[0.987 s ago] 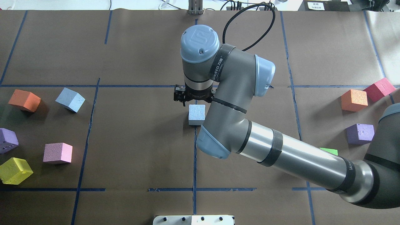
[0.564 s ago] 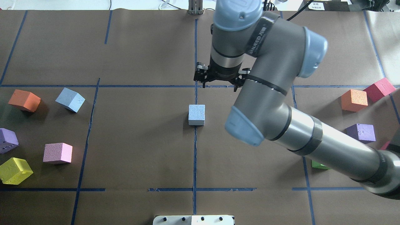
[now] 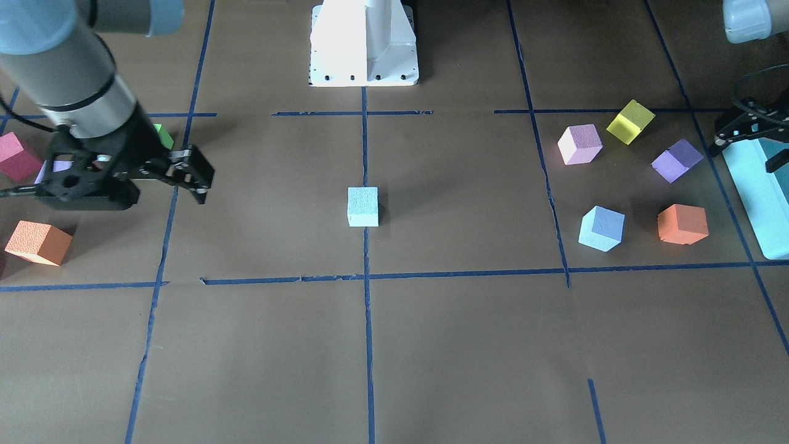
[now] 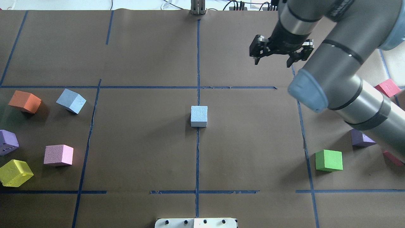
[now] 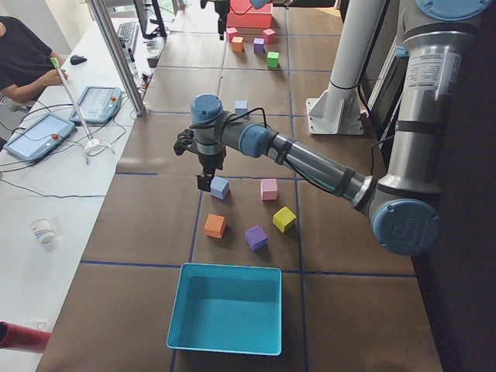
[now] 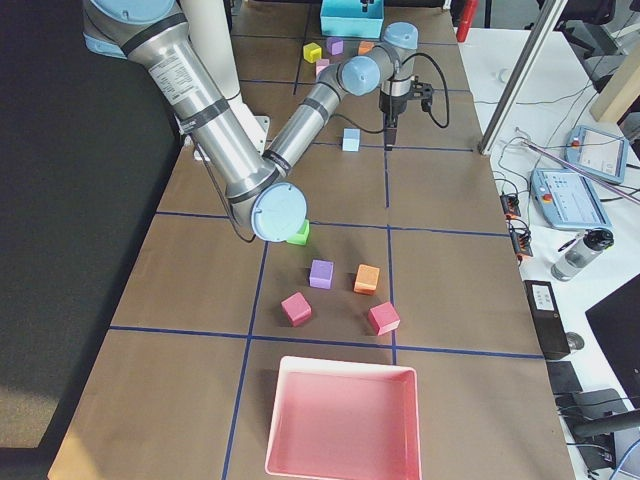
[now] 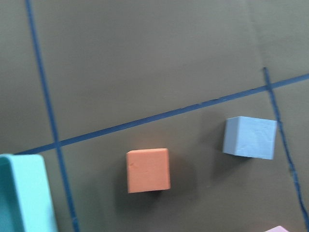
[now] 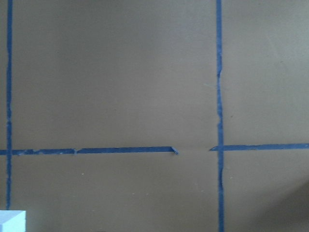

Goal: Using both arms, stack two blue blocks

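Blue block is sitting on the centre line of the brown, blue-taped worktop. The second blue block is lying well apart at the left, beside an orange cube. The right hand is hovering open and empty. The left hand is hanging open above the left end, while an operator is sitting at a side desk.

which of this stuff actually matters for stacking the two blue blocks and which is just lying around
For the job: light sky-blue foam cube at the table's centre; second light sky-blue foam cube on the robot's left; right end effector, open; left end effector, open.
Lying about: orange foam cube; pink foam cube; yellow foam cube; green foam cube; teal plastic box.
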Tool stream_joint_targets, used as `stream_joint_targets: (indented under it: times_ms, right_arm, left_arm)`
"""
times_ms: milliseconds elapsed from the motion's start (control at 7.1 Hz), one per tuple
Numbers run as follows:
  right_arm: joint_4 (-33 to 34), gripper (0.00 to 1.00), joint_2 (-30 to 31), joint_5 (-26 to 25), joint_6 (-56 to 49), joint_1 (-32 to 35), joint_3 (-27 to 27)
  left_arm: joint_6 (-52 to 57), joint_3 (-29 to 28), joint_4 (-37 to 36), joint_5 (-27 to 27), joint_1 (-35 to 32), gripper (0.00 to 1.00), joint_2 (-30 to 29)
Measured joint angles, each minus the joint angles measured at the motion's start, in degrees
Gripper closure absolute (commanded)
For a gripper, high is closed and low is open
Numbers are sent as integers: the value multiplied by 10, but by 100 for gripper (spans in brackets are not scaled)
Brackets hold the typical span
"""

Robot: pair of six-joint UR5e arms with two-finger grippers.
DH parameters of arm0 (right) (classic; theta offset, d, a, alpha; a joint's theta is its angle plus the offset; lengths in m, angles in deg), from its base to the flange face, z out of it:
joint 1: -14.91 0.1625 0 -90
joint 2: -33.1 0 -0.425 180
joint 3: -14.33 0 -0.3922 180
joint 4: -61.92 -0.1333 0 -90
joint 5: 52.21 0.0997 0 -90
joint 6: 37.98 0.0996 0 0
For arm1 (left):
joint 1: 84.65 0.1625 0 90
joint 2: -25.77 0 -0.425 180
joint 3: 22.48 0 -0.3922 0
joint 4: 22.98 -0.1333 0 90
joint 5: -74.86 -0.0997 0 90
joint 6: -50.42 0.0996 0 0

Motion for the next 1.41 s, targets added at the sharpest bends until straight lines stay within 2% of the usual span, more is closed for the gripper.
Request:
stream_joint_targets:
  times_ms: [141,564,987,1409]
  right_arm:
    - [0,0,28,8,-70,34,-1]
    - [-1,0,87,16,-220,104,-8]
    - [-2,0,121,32,-315,155,-28]
    - [-6,0,124,39,-355,170,-55]
  left_arm:
    - [-20,-17,17,-20,37,0,-11]
    - [-136,-117,178,-45,121,0,-22]
    - [-166,-169,209,-68,158,0,-55]
    - [-171,-204,212,-70,169,0,-79]
